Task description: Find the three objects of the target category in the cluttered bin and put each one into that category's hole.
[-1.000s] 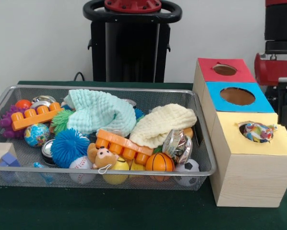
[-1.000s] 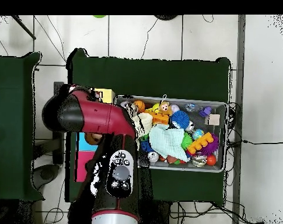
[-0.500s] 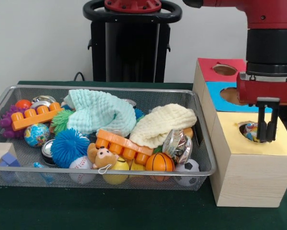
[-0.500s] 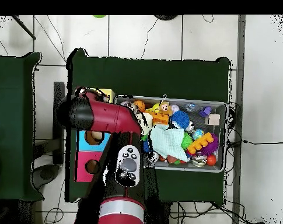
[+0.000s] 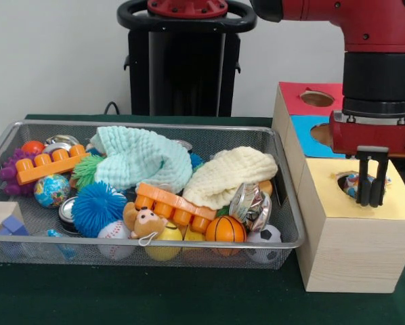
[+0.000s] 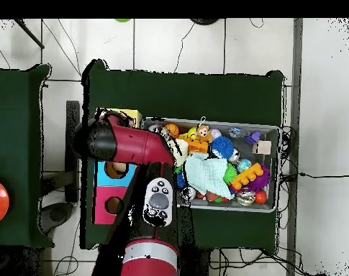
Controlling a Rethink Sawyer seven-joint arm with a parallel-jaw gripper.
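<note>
Green table (image 5: 155, 298) in front of a white wall, and the printed cloth (image 5: 355, 183) is sitting down inside the yellow hole (image 5: 359, 186) on the pale wooden box (image 5: 348, 250). The gripper (image 5: 370, 202) hangs right over that hole with its two black fingers (image 5: 364, 183) pressed together, nothing between them. Just beside the box, the wire basket (image 5: 284, 240) holds a mint cloth (image 5: 138, 159), a cream cloth (image 5: 233, 172) and toys; no other printed cloth shows there.

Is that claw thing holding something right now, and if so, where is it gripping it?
Nothing. The claw is shut and empty, poised over the yellow hole, where a printed cloth already sits.
</note>
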